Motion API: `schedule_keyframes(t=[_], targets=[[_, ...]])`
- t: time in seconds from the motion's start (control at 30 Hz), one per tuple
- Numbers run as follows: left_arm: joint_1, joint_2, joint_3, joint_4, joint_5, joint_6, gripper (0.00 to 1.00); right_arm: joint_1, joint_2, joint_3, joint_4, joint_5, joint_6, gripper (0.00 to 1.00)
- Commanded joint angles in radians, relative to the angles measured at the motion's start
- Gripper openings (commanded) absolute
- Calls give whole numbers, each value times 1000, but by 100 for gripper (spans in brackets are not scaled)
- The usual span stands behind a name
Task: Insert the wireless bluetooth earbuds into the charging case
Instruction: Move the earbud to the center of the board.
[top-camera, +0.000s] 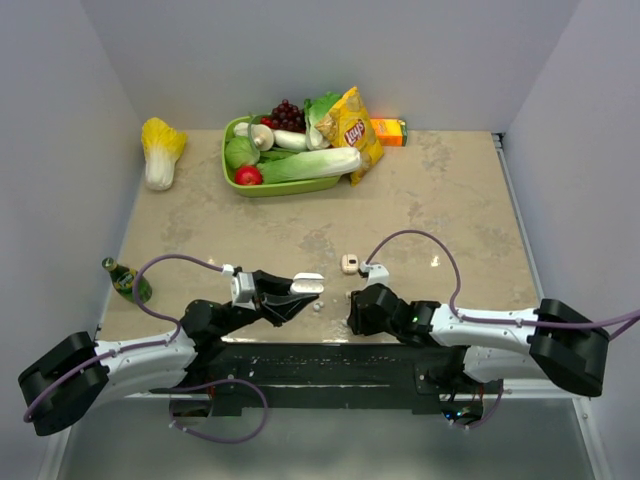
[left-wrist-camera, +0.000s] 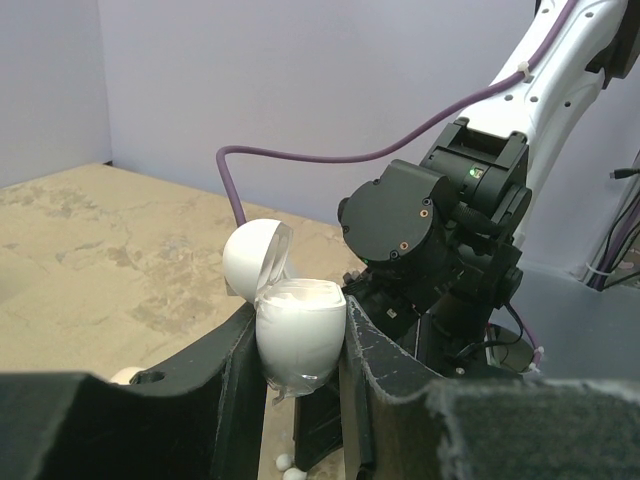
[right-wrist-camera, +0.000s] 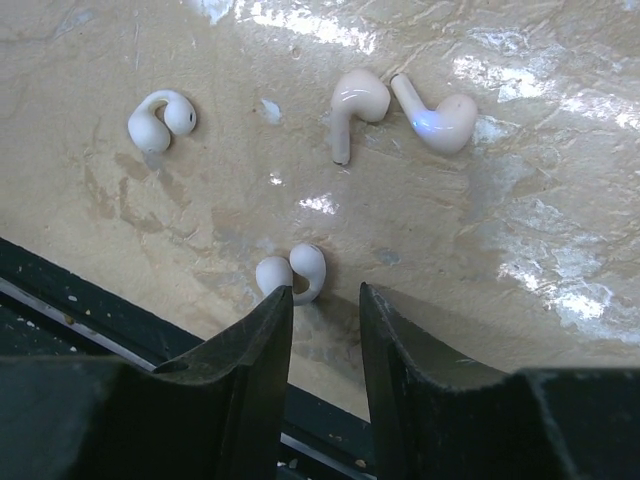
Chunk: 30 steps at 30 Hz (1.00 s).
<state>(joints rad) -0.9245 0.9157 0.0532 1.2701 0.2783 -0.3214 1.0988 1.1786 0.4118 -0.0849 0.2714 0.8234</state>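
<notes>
Right pincer (right-wrist-camera: 324, 293): jaws part open, narrow gap, nothing held. It points down at the worktop (right-wrist-camera: 500, 230). A C-shaped earbud (right-wrist-camera: 292, 272) lies just off the tips, nearer the left-hand finger in the wrist view and not centred in the gap. Can't tell if it touches that finger.

Left pincer (left-wrist-camera: 298, 320): clamped on the charging case (left-wrist-camera: 300, 340), held off the worktop with the mouth up. Its lid (left-wrist-camera: 252, 258) is hinged open and tipped back. The fingers grip the lower shell on both sides. The sockets inside are not visible.

Further out from the right pincer are a second C-shaped earbud (right-wrist-camera: 160, 118) off to one side and two stemmed earbuds (right-wrist-camera: 355, 100) lying together, touching or nearly so. All are loose on the worktop; none is in the case.

Handling, my guess: the earbuds are very light, hard, glossy plastic, so likely slippery and prone to squirt out or skate on the shiny top. The near one sits close to the black edge strip (right-wrist-camera: 60, 320) and could be nudged off. Best hold is probably across the two bulbs, with the pincer re-centred first. The case is a smooth rounded shell that could rotate in the grip if pushed from above.

At the back, well apart: green tray (top-camera: 232, 165) of vegetables, chips bag (top-camera: 350, 130). A green bottle (top-camera: 125, 280) stands at the left edge.
</notes>
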Motion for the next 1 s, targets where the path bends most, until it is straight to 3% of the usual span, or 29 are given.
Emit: schedule_keyframes(t=[0.0,0.27,0.57,0.63,0.77,0.97], targets=[[-7,-11,-35,528,-18,19,0,4,26,-7,45,28,23,38],[-11,-20,-33,508,-21,27,0,4,67,12,73,17,5,38],[-14,-14,-30,505,-16,30,0,4,78,16,80,25,-17,29],[-16,-14,-33,503,-16,30,0,4,75,16,77,28,-18,24],[-17,-17,-33,499,-16,31,0,4,30,50,1,57,-36,3],[-19,-31,-36,486,-21,39,0,3,15,249,-216,20,-231,0]])
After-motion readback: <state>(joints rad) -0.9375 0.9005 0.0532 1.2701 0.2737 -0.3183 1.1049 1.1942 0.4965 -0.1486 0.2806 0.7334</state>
